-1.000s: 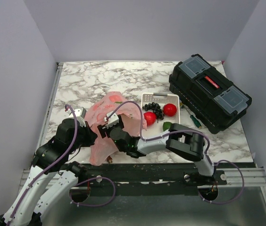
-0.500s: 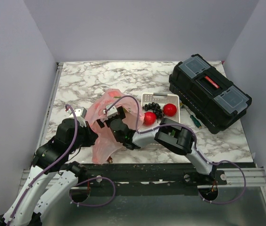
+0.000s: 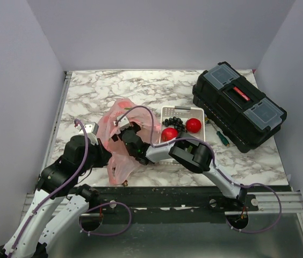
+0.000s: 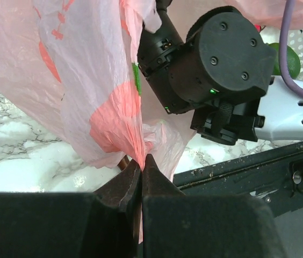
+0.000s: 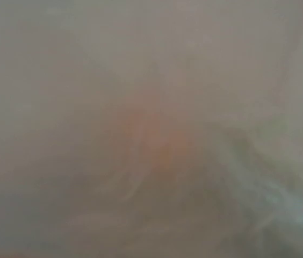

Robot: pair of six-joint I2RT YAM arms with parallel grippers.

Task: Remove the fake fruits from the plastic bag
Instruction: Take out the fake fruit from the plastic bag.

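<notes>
The pink plastic bag (image 3: 114, 122) lies crumpled at the table's front left. My left gripper (image 4: 142, 161) is shut on a gathered fold of the bag (image 4: 87, 80) and holds it up. My right gripper (image 3: 125, 134) has gone into the bag's mouth, and its fingers are hidden by the film. The right wrist view shows only blurred pink film. On the white tray (image 3: 168, 111) lie a black grape bunch (image 3: 176, 122), a red apple (image 3: 194, 125) and a second red fruit (image 3: 167, 134). A dark green fruit (image 4: 287, 58) shows past the right arm.
A black toolbox (image 3: 238, 105) fills the back right corner. A green-handled screwdriver (image 3: 221, 137) lies in front of it, beside the tray. The right arm (image 3: 194, 156) stretches across the table's front, and grey walls close in three sides.
The right arm has reached back and down and pushed its gripper deeper into the bag's mouth, now covering the green fruit by the tray. The bag has shifted slightly left. The left gripper keeps its hold.
</notes>
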